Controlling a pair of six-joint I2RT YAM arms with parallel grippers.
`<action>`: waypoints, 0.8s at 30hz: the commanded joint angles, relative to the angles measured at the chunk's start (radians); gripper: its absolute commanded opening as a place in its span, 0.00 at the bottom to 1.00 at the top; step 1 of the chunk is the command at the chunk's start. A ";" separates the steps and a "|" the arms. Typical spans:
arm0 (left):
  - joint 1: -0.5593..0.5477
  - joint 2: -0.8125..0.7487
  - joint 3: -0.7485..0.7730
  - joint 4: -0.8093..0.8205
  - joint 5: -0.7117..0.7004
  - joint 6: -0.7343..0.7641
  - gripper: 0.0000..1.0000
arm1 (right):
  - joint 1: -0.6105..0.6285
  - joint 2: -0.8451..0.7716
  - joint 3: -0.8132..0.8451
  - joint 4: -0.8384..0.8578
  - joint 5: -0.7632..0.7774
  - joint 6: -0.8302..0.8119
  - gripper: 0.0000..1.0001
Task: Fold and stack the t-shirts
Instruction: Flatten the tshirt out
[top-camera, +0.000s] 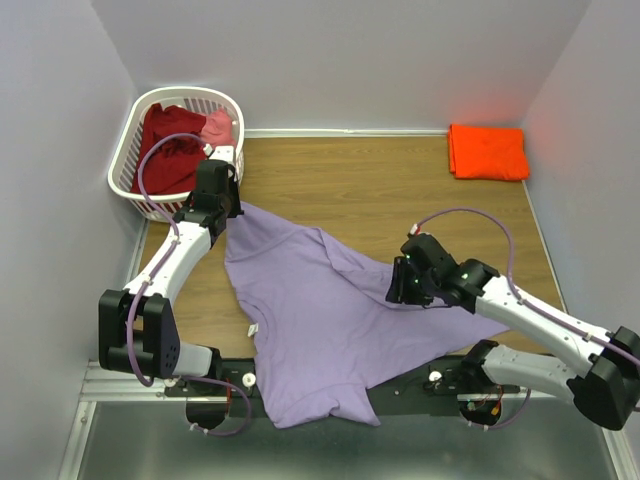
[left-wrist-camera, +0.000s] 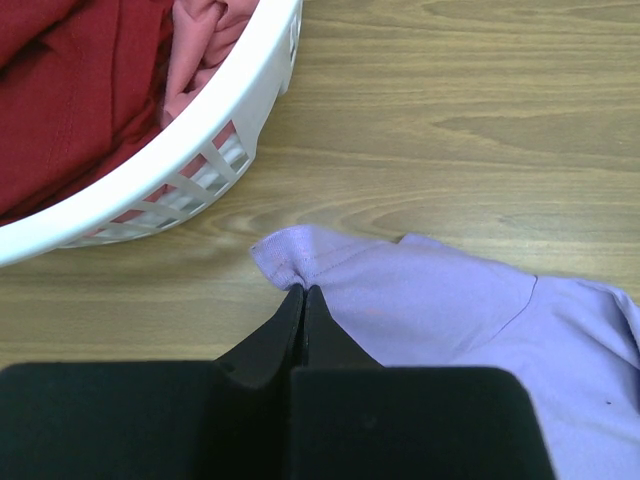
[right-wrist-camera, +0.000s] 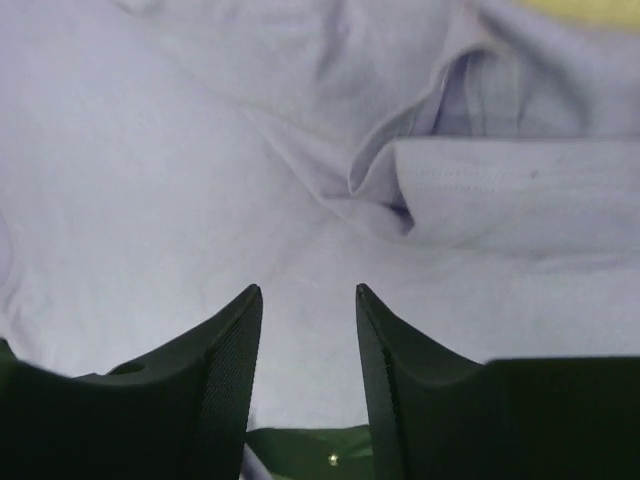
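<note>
Wooden table (top-camera: 380, 190) | lavender t-shirt (top-camera: 310, 320) spread, rumpled | left gripper (left-wrist-camera: 303, 290) pinching corner

**Four t-shirts, one basket, one table, two arms, two grippers.**

Two of the four shirts lie inside the single white laundry basket (top-camera: 122, 160): one dark red t-shirt (top-camera: 170, 150) and one pink t-shirt (top-camera: 217, 127) at the basket's far right side. The other two lie outside it on the one wooden table (top-camera: 380, 190). One lavender t-shirt (top-camera: 320, 330) is spread out with a corner just beside the basket, and one folded orange t-shirt (top-camera: 488, 152) sits well apart from it, far to its right. Of the two arms, the left arm (top-camera: 175, 250) ends near the basket with the left gripper (left-wrist-camera: 303, 292) just beside it. The right arm (top-camera: 530, 315) and the right gripper (right-wrist-camera: 308, 290) are well apart from the basket.
</note>
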 joint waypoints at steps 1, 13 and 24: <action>0.002 -0.008 0.002 0.003 0.006 0.011 0.00 | 0.005 0.027 0.088 -0.059 0.176 0.010 0.55; 0.002 -0.008 -0.001 0.003 0.003 0.011 0.00 | -0.114 0.260 0.171 -0.015 0.339 -0.046 0.49; 0.002 -0.008 -0.001 0.002 0.005 0.014 0.00 | -0.159 0.303 0.214 0.087 0.190 -0.343 0.63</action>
